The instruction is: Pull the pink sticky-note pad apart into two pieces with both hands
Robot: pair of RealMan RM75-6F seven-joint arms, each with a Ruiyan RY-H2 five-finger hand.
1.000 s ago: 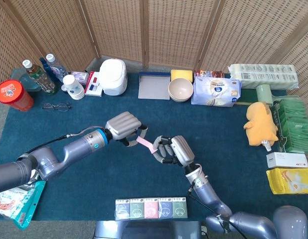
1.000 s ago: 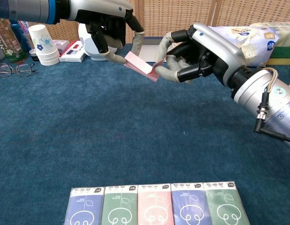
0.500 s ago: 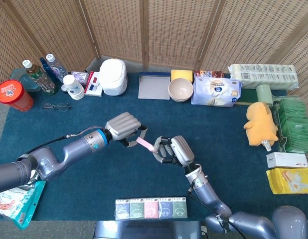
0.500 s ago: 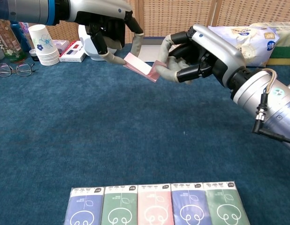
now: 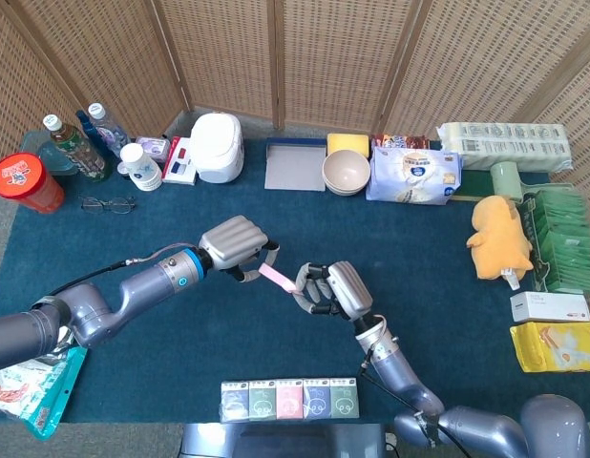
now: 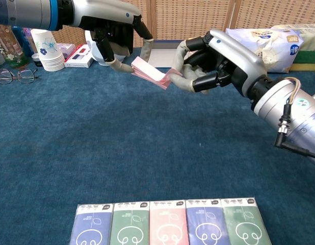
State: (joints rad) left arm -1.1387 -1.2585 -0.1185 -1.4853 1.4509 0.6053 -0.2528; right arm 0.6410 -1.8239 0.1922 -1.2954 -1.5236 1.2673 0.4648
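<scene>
The pink sticky-note pad hangs in the air above the blue cloth, between both hands; it also shows as a thin pink strip in the head view. My left hand pinches its left end from above. My right hand grips its right end with fingers curled around it. The pad's sheets fan slightly along the near edge and it is still one piece. In the head view the left hand and right hand face each other closely.
A row of several tissue packs lies at the table's front edge. Paper cups, glasses, bottles, a white jar, bowls and a yellow plush line the back and right side.
The left hand has drawn a little to the left and the pad's sheets now fan apart slightly. The right hand keeps its hold, barely shifted.
</scene>
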